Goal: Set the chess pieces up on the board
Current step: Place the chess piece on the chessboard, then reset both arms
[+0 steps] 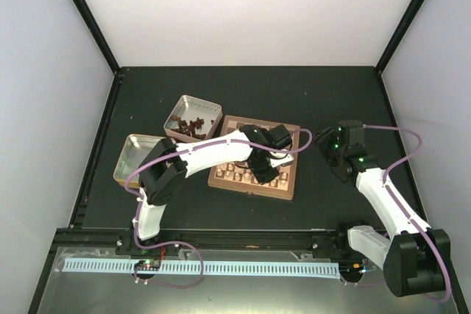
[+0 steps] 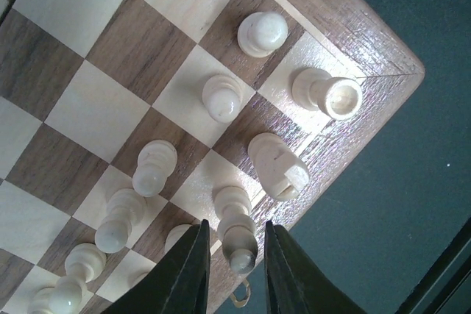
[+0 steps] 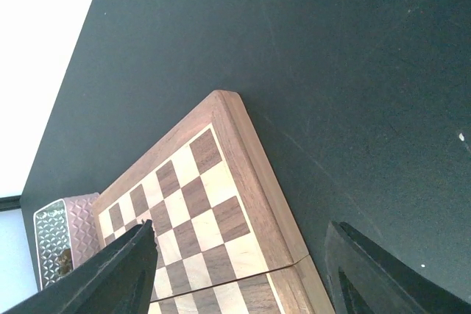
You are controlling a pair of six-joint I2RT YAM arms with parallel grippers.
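The board (image 1: 243, 126) lies mid-table, with cream chess pieces (image 1: 239, 174) along its near rows. My left gripper (image 1: 263, 174) hangs over the near right part. In the left wrist view it (image 2: 234, 259) is open, its fingers either side of a cream bishop (image 2: 237, 229) standing on a back-row square, with a gap on each side. A cream knight (image 2: 278, 165), a rook (image 2: 327, 93) on the corner square, and pawns (image 2: 221, 97) stand nearby. Dark brown pieces (image 1: 190, 126) lie in a tin. My right gripper (image 1: 329, 148) is open and empty; in its own view it (image 3: 239, 270) hangs over the black matting, right of the board (image 3: 199, 204).
A metal tin half (image 1: 210, 104) holding the dark pieces sits left of the board's far edge; it also shows in the right wrist view (image 3: 62, 233). A second tin half (image 1: 132, 156) lies further left. Black matting surrounds the board, with white walls around the table.
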